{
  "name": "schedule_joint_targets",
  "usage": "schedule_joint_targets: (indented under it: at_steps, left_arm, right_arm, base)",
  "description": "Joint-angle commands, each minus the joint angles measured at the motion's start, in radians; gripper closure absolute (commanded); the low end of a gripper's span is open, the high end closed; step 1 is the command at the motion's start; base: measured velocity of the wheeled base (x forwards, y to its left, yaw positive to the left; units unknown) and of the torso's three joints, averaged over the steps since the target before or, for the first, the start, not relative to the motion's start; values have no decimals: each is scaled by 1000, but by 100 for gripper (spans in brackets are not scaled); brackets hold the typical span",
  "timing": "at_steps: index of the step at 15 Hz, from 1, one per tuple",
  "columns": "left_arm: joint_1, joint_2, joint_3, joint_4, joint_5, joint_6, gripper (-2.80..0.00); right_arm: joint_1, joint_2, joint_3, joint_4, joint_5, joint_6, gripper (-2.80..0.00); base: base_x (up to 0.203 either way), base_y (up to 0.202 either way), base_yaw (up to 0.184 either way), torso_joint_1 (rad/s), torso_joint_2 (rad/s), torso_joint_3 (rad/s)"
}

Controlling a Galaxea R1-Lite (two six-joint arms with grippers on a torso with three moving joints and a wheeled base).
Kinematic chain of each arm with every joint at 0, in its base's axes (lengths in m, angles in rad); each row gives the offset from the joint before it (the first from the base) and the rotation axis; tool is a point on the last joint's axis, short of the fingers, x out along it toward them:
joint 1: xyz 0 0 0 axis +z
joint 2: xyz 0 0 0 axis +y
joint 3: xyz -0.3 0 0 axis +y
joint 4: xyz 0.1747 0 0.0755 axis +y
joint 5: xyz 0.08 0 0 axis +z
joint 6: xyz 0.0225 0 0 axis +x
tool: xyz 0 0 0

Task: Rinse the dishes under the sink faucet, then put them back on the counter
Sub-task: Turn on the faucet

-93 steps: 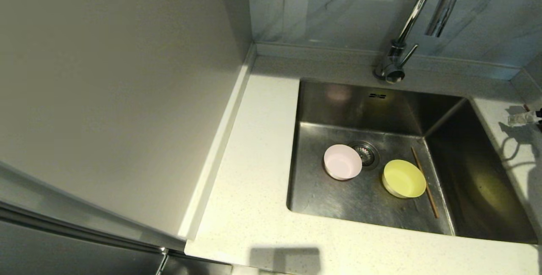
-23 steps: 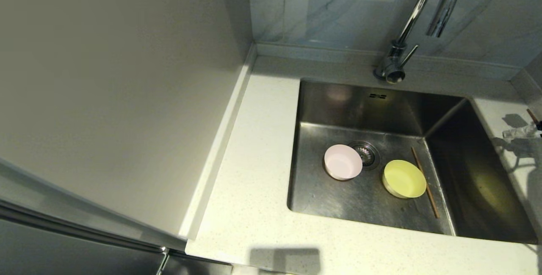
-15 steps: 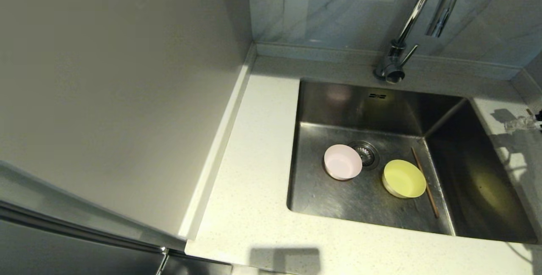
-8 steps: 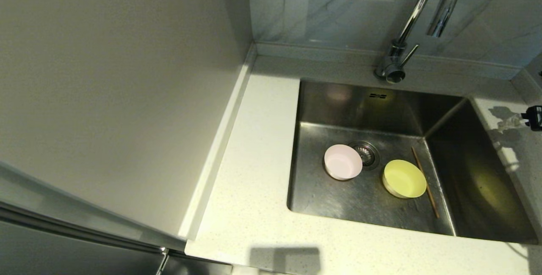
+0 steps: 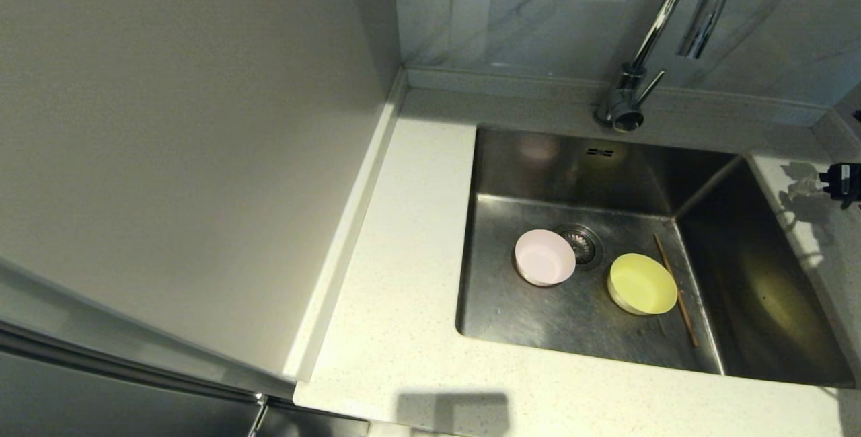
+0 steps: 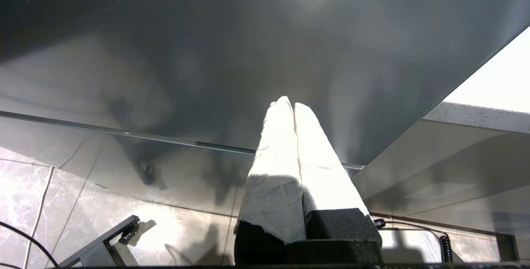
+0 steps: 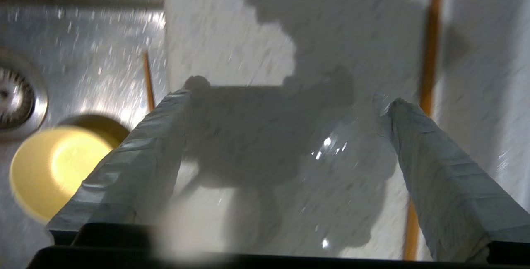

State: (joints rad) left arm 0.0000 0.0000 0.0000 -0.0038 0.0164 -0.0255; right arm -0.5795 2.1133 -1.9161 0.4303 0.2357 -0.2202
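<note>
One chopstick (image 7: pixel 426 54) lies on the counter (image 5: pixel 417 235), upper right of our right wrist view. Our right gripper (image 7: pixel 285 99) hangs over it, spread wide, empty. Next, likely: close on the chopstick on the counter. Left gripper (image 6: pixel 293 107) clenched, parked.

Right gripper (image 7: pixel 285 103) spread wide, empty; left gripper (image 6: pixel 288 105) closed.

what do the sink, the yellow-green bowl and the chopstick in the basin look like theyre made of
Sink: brushed stainless steel, dull grey sheen with soft reflections. Yellow-green bowl: probably plastic or melamine, smooth, matte, uniform colour. Chopstick: looks like wood or bamboo, thin, brown, unglossy.
</note>
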Motion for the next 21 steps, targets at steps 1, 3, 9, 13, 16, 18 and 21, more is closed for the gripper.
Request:
schedule_joint_targets:
  at_steps: [1,3,9,13,16,18,21]
  left_arm:
    - [0,-3,0,-1,0,-1,0]
    - [0,-3,0,-1,0,-1,0]
    - [0,-3,0,-1,0,-1,0]
    - [0,-3,0,-1,0,-1,0]
    - [0,-3,0,-1,0,-1,0]
    - [0,-3,0,-1,0,-1,0]
    - [0,-3,0,-1,0,-1,0]
  right_arm:
    - [-11,18,-12,-20,-2,-1,-280]
    - [-21,30,-28,-23,-3,-2,-280]
    - [-51,55,-55,-25,3,-2,-280]
    - [-54,63,-55,-24,10,-2,-280]
    - [-53,66,-45,-19,11,-2,-280]
    - [-52,68,-43,-19,11,-4,-280]
    - [-52,74,-43,-19,11,-5,-280]
  base:
    - [0,0,0,0,0,0]
    - [0,0,0,0,0,0]
    - [0,0,0,0,0,0]
    - [0,0,0,0,0,0]
    - [0,0,0,0,0,0]
    - [0,0,0,0,0,0]
    - [0,0,0,0,0,0]
